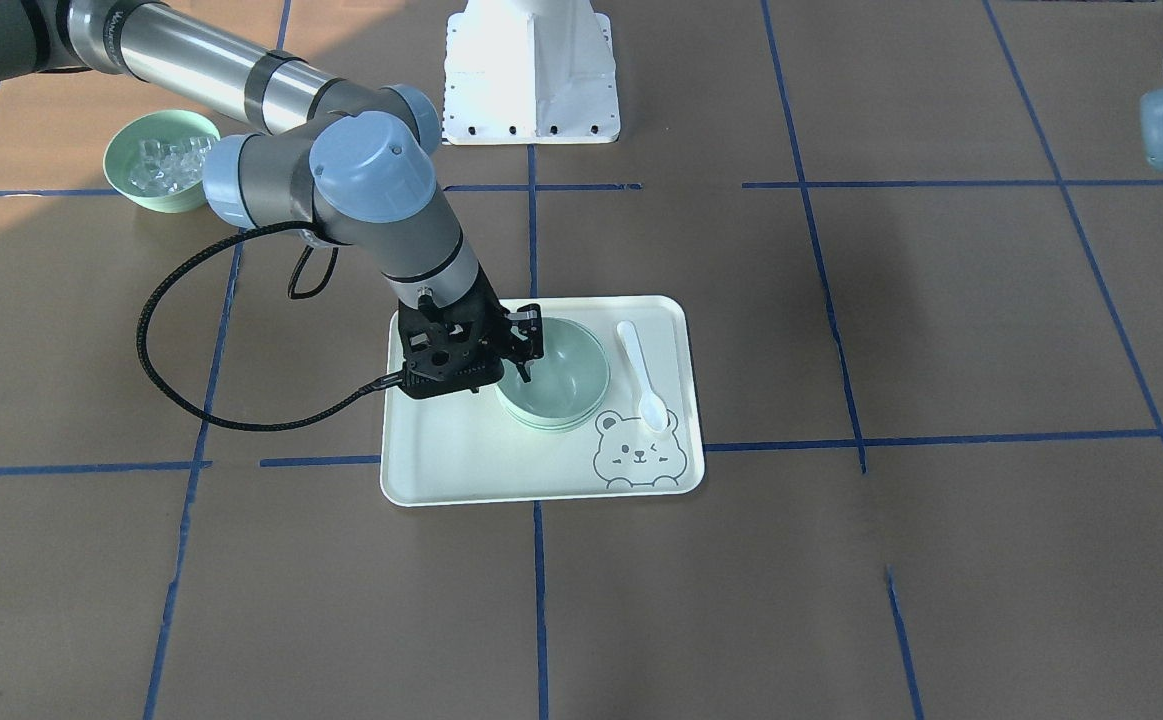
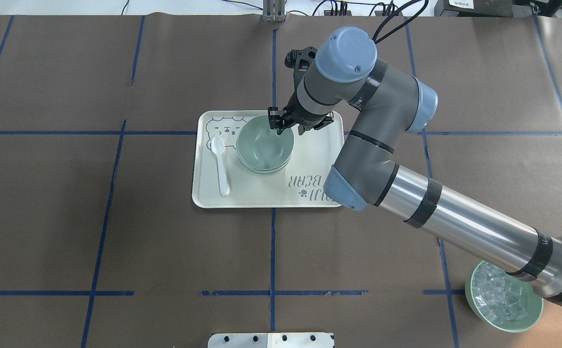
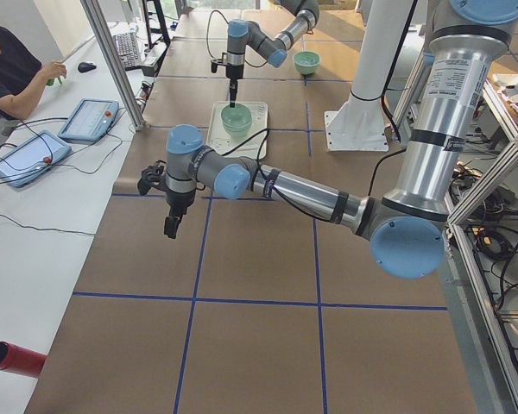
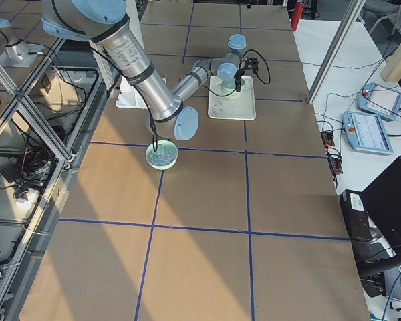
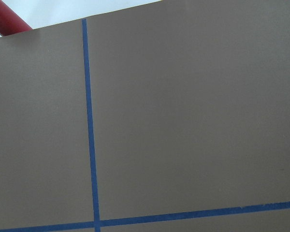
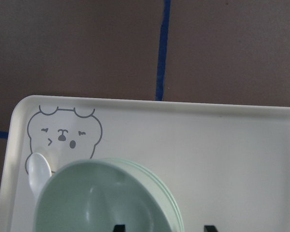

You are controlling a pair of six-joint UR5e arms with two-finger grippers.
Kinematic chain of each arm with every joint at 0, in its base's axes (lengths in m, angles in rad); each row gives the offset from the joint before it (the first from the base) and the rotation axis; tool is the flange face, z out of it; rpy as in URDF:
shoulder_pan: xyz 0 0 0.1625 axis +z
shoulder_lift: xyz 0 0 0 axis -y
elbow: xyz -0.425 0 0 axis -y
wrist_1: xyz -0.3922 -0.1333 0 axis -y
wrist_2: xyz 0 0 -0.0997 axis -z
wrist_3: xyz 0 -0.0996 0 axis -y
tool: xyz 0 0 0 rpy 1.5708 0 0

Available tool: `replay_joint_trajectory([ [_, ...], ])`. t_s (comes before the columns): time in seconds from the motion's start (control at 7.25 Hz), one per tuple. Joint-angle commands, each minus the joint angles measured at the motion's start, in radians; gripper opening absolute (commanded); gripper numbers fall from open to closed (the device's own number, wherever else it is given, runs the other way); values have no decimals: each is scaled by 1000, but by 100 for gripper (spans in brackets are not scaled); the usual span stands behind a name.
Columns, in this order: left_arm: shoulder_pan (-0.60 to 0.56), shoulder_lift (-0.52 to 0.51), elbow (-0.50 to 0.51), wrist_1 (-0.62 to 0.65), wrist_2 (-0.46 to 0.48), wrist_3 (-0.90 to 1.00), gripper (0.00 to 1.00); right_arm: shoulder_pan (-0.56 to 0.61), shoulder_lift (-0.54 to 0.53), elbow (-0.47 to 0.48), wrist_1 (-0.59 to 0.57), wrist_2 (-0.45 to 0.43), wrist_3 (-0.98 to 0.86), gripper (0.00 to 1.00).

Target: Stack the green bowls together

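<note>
The pale mint-green bowls (image 1: 563, 385) sit nested in one stack on the cream tray (image 1: 461, 465). The stack also shows in the overhead view (image 2: 261, 150) and in the right wrist view (image 6: 101, 203), where layered rims show. My right gripper (image 1: 524, 362) is open and straddles the stack's rim, one finger inside the top bowl and one outside (image 6: 163, 227). My left gripper (image 3: 170, 228) hangs over bare table far from the tray. It is open.
A white spoon (image 1: 641, 375) lies on the tray beside the stack, near the bear drawing (image 1: 638, 455). A green bowl of clear ice-like cubes (image 2: 503, 302) stands under the right arm, off the tray. The white robot base (image 1: 531, 70) is behind the tray.
</note>
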Motion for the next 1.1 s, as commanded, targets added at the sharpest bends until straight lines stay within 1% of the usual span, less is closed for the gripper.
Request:
replay_joint_trajectory([
  [0.0,-3,1,16,2,-2,-1,100,97,-10,24,-53,74,-12,100],
  [0.14,-3,1,23,6,-17,-2,100,181,-53,83,-122,160,-61,100],
  [0.28,-5,10,21,23,-50,18,100,261,-138,178,-195,215,-192,100],
  [0.41,-11,34,21,23,-90,46,100,331,-215,247,-263,236,-330,100],
  [0.55,-38,46,23,49,-122,81,100,393,-298,291,-299,242,-489,100],
  [0.69,-77,60,21,95,-153,147,100,448,-379,308,-302,246,-615,100],
  [0.83,-112,62,21,147,-185,216,100,500,-442,303,-302,253,-750,100],
  [0.97,-129,80,23,175,-192,262,100,558,-511,294,-308,253,-894,100],
])
